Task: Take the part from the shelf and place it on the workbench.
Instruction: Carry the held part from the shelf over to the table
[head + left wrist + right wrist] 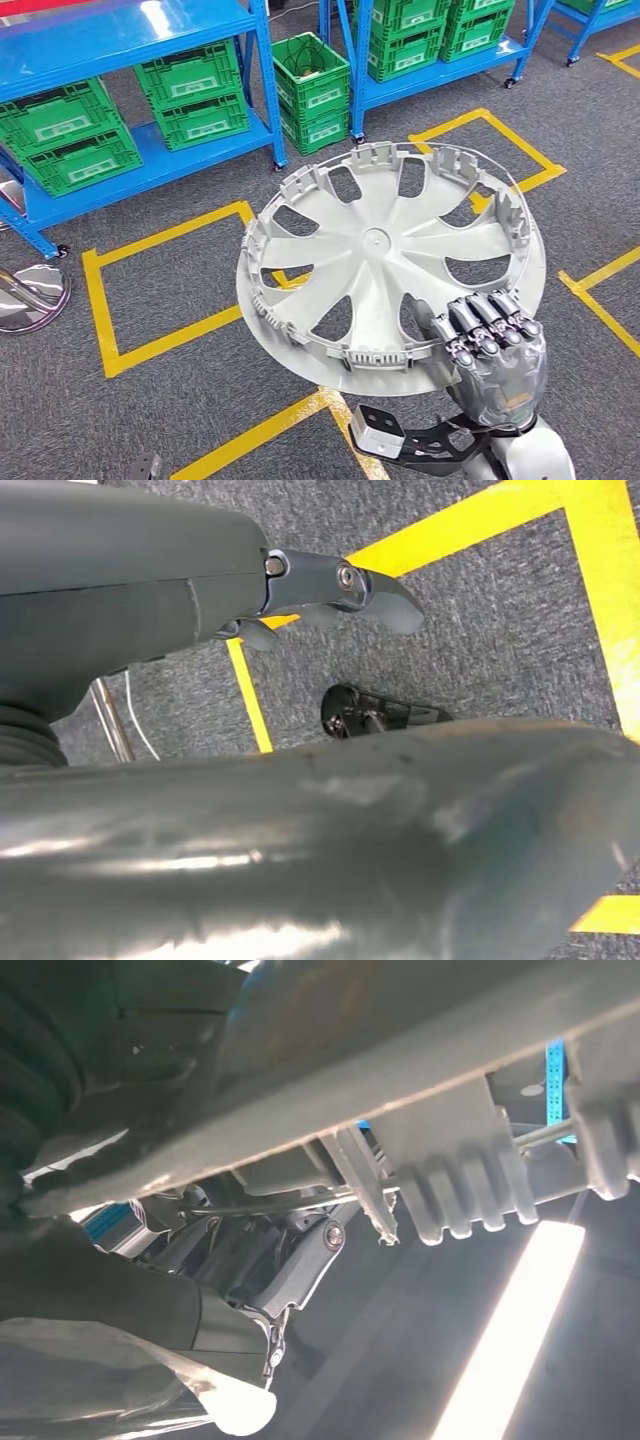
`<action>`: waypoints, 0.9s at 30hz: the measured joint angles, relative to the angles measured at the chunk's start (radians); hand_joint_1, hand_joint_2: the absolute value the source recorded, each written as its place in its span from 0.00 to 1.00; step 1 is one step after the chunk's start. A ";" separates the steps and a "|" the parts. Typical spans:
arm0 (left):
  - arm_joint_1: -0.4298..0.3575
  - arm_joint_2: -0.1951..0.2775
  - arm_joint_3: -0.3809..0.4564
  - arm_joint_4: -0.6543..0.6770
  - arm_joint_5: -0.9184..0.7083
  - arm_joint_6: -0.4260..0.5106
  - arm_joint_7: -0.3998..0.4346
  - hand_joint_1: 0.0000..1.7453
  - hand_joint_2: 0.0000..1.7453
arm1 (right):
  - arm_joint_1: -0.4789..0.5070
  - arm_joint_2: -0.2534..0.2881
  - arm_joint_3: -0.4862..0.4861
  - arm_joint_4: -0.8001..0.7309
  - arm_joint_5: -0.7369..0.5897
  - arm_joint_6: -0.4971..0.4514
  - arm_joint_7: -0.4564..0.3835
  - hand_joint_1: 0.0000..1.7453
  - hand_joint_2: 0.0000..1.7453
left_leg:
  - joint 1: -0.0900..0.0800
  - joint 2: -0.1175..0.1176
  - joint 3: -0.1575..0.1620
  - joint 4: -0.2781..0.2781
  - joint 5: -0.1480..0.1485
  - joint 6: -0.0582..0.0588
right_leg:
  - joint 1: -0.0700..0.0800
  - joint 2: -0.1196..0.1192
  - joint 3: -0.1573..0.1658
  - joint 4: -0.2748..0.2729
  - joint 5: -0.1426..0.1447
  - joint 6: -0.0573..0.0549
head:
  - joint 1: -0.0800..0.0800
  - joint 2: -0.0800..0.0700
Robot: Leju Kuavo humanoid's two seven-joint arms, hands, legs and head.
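Nothing here can actually be read. The green crates [198, 93] on the blue shelf [113, 40] at the far left each carry a pale label strip on the front, and so do the crates [311, 88] standing on the floor between the racks and those [407, 35] on the far right rack, but every strip is too small and blurred to make out a single letter or number (they look like plain white rectangles from here). The grey wheel cover [389, 265] shows no brand or marking that I can tell. The yellow floor lines [106, 320] are plain tape, without words or figures.
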 joint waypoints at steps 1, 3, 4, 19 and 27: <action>0.000 0.000 0.000 0.000 0.000 0.000 0.000 0.00 0.00 | 0.001 0.000 0.000 0.000 0.000 0.000 -0.001 1.00 1.00 | 0.000 0.000 0.002 -0.004 0.002 0.000 | 0.000 0.000 0.002 -0.004 0.001 0.000 | 0.000 0.000; 0.000 0.000 0.000 0.000 0.000 0.000 0.000 0.00 0.00 | 0.002 0.000 0.000 0.000 0.000 0.000 -0.001 1.00 1.00 | 0.000 0.000 0.006 -0.010 0.004 0.000 | 0.000 0.000 0.007 -0.011 0.004 0.000 | 0.000 0.000; 0.000 -0.001 0.000 0.000 -0.001 0.000 0.000 0.00 0.00 | 0.002 0.000 0.000 0.000 0.000 0.000 -0.001 1.00 1.00 | 0.000 0.000 0.008 -0.012 0.005 0.000 | 0.000 0.000 0.009 -0.013 0.005 0.000 | 0.000 0.000; 0.000 -0.005 0.000 0.000 -0.002 -0.003 0.000 0.00 0.00 | 0.003 0.000 0.000 0.000 0.000 0.000 -0.003 1.00 1.00 | 0.000 0.000 0.013 -0.028 0.012 0.002 | 0.000 0.000 0.014 -0.029 0.013 0.001 | 0.000 0.000; 0.000 -0.007 0.000 0.000 -0.002 -0.005 0.000 0.00 0.00 | 0.003 0.000 0.000 0.000 0.000 0.000 -0.004 1.00 1.00 | 0.000 0.000 0.014 -0.028 0.012 0.002 | 0.000 0.000 0.014 -0.029 0.014 0.000 | 0.000 0.000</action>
